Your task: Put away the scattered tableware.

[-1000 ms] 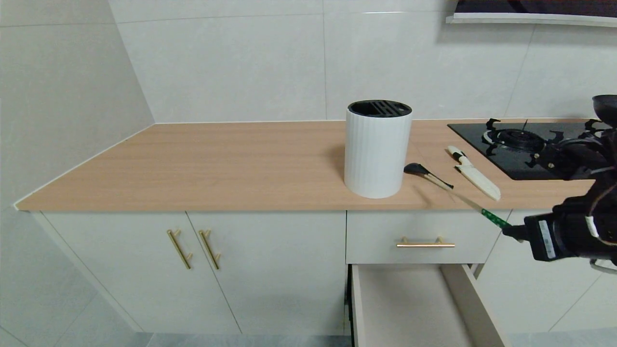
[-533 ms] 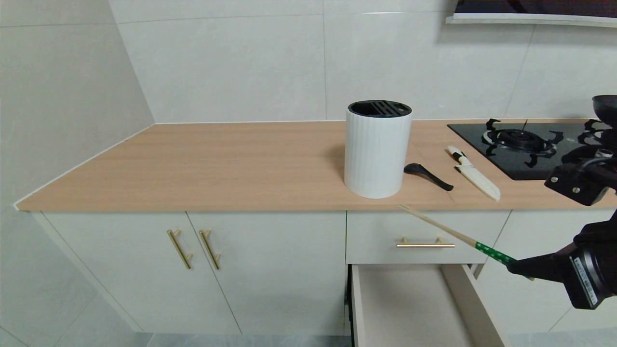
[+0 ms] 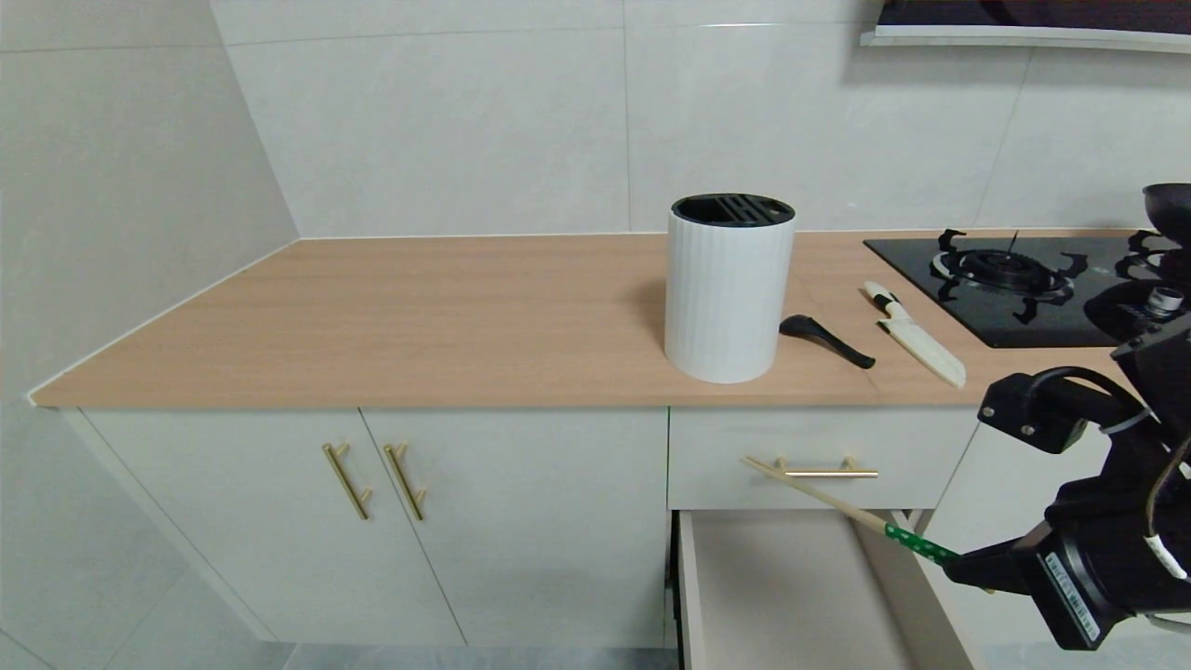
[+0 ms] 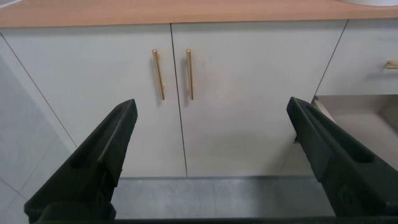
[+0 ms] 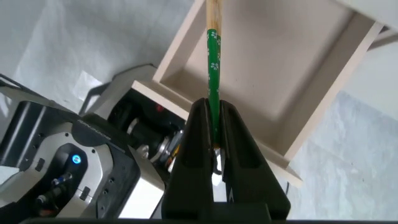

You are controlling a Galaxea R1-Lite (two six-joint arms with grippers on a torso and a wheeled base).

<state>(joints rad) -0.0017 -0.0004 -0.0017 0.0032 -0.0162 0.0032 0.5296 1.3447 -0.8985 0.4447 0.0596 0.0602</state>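
one white holder (image 3: pixel 729 288), a black spoon (image 3: pixel 823 337) and a knife (image 3: pixel 916 346) sit on the bench (image 3: pixel 372 326) in the head view; the right hand (image 3: pixel 958 565) is clamped on green-ended chopsticks (image 3: pixel 837 503) above the open drawer (image 3: pixel 791 596), its label (image 3: pixel 1056 569) unreadable. left wrist view: left hand (image 4: pixel 211 109) spread apart before cabinet doors (image 4: pixel 180 143). right wrist view: chopsticks over the drawer.

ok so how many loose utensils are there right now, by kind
chopsticks: 1 (single stick or pair, cannot tell), held in the right tool over the open drawer
black spoon: 1, on the counter
knife: 1, on the counter
total: 3
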